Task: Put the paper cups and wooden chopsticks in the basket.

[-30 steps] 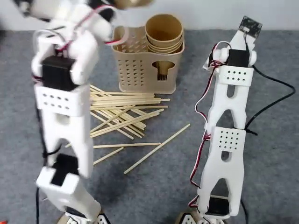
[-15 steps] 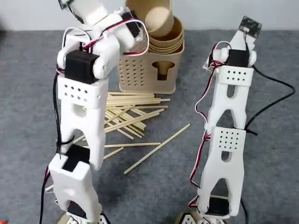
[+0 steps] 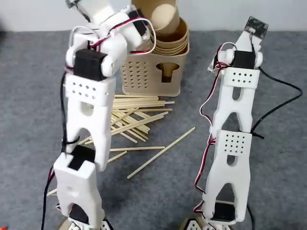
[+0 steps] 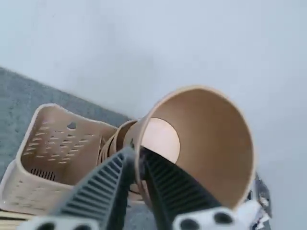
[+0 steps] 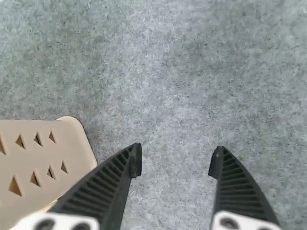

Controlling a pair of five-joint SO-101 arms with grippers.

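My left gripper (image 4: 136, 158) is shut on the rim of a brown paper cup (image 4: 201, 143), which it holds tilted above the beige basket (image 3: 151, 72). In the high view this cup (image 3: 160, 17) hangs over a stack of paper cups (image 3: 172, 43) nested in the basket's right compartment. The left compartment (image 4: 57, 143) looks empty. Several wooden chopsticks (image 3: 127, 120) lie in a loose pile on the grey mat in front of the basket. My right gripper (image 5: 175, 165) stands open over bare mat beside the basket's corner (image 5: 43, 163), nothing between its fingers.
The right arm (image 3: 235, 124) stands upright to the right of the basket. One chopstick (image 3: 160, 153) lies apart, slanting toward that arm. A white wall runs behind the basket. Open grey mat lies at the far left and in front.
The left arm has swung right and carried the paper cup from the upper left to above the stack in the basket. The right arm has not moved.
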